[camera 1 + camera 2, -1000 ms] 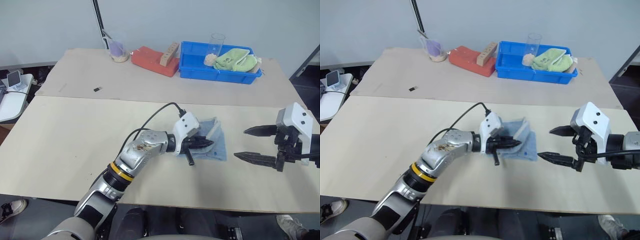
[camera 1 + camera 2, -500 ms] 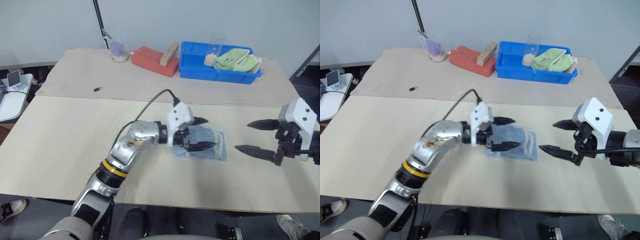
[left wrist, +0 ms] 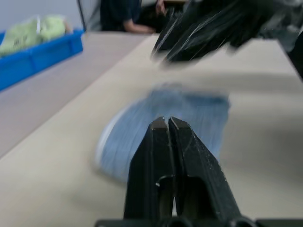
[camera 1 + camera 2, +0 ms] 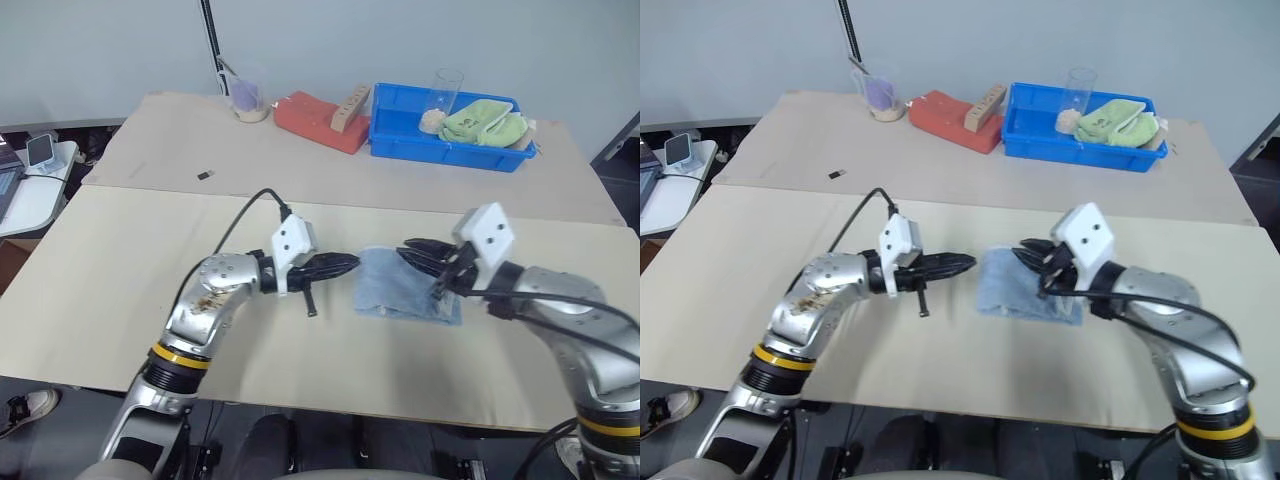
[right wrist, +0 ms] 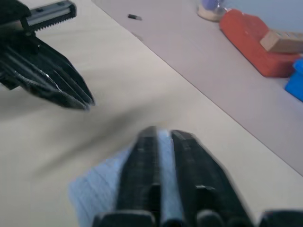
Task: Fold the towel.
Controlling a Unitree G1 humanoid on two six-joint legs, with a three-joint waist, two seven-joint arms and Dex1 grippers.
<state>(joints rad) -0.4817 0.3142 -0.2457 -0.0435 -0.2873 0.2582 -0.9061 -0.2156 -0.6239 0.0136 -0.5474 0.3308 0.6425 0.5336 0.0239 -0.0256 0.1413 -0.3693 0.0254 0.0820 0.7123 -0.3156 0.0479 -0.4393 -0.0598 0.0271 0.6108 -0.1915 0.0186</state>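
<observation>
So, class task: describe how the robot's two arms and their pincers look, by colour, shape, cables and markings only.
Both arms are silver-grey metal with a yellow-and-black band near the elbow. Each wrist carries a white boxy block. A black cable loops from the left arm to its block. The left pincer and right pincer each have two black, tapered fingers. The left arm's silver shell has brownish scuffed patches.
</observation>
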